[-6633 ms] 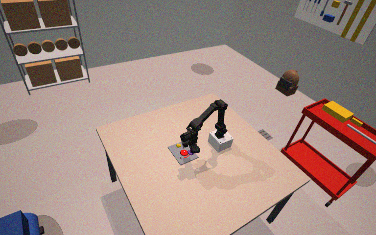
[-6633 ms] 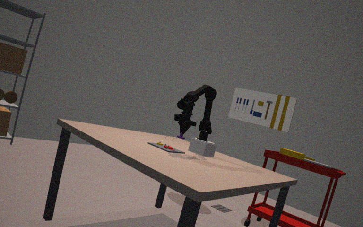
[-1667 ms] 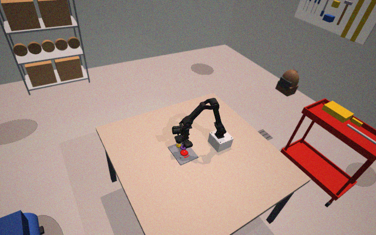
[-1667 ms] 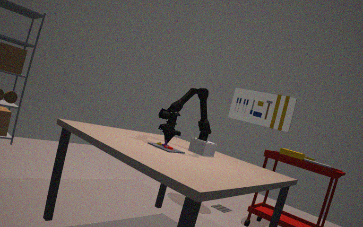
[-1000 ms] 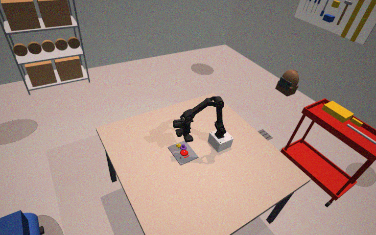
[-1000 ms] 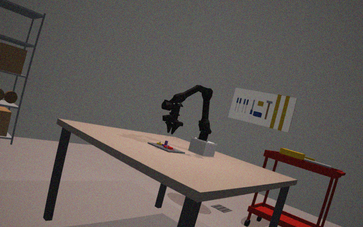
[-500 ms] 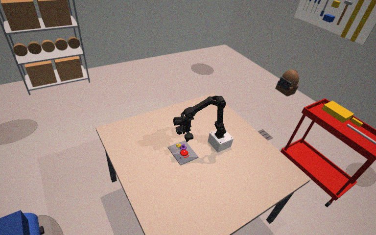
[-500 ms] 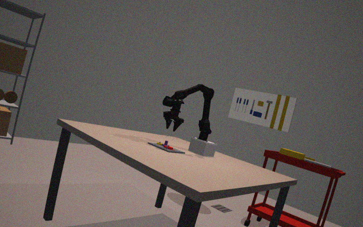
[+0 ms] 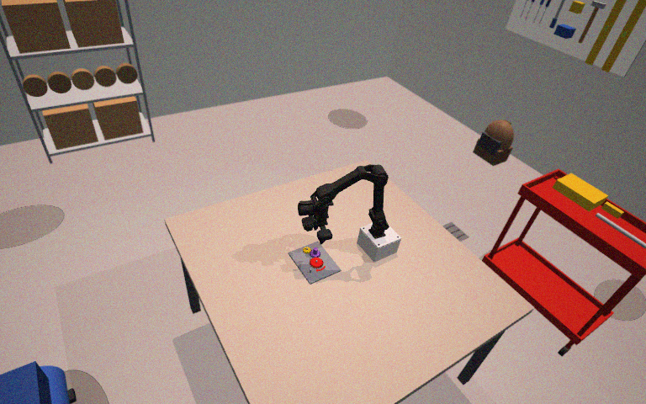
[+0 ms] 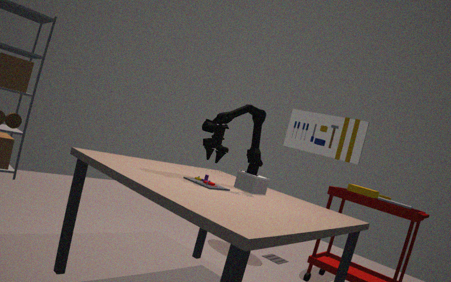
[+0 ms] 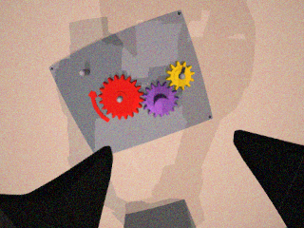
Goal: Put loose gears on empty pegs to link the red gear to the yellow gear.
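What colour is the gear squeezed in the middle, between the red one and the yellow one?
Purple, best in the wrist view.

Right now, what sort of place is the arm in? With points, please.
Likely a workshop: a tool board (image 9: 627, 55) (image 10: 303, 144) on the wall, a red cart (image 9: 504, 227) (image 10: 362, 205), and shelves (image 9: 86, 98) (image 10: 36, 85) with boxes.

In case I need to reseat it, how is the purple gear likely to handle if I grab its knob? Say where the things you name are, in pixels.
The purple gear (image 9: 315, 253) (image 10: 206, 178) (image 11: 167, 104) will probably feel stiff, given its crisp, solid-looking teeth. Its raised knob should grip easily, though its teeth may catch the neighbouring red gear (image 9: 315, 263) (image 10: 209, 183) (image 11: 110, 104).
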Motion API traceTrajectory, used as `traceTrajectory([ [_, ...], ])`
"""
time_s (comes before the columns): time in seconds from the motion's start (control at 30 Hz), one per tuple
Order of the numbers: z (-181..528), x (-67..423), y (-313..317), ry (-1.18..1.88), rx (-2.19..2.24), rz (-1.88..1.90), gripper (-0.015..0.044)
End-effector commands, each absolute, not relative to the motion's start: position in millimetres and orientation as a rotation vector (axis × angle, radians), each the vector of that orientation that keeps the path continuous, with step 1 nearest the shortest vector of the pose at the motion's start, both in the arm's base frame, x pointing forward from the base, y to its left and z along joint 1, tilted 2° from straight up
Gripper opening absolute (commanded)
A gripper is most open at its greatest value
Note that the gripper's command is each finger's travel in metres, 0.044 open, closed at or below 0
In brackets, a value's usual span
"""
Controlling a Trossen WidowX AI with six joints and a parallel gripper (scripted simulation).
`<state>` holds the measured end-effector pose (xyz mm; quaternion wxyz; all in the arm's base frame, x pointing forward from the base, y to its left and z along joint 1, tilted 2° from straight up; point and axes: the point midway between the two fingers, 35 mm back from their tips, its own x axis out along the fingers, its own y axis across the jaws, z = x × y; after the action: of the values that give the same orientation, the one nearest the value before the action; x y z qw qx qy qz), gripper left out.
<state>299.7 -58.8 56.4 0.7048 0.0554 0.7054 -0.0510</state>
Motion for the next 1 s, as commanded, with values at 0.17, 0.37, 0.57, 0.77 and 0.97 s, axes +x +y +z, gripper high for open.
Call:
traceTrajectory([
  [0.17,57.0,299.8,-58.9,1.568,0.119,-0.109,0.044],
  [0.37,57.0,299.8,-58.9,1.568,0.119,-0.109,0.044],
  [0.57,57.0,299.8,-58.9,1.568,0.119,-0.109,0.044],
  [0.77,64.0,307.5,-8.1,1.565,0.122,-0.106,0.044],
  [0.97,76.3,299.6,81.9,1.564,0.127,-0.099,0.044],
])
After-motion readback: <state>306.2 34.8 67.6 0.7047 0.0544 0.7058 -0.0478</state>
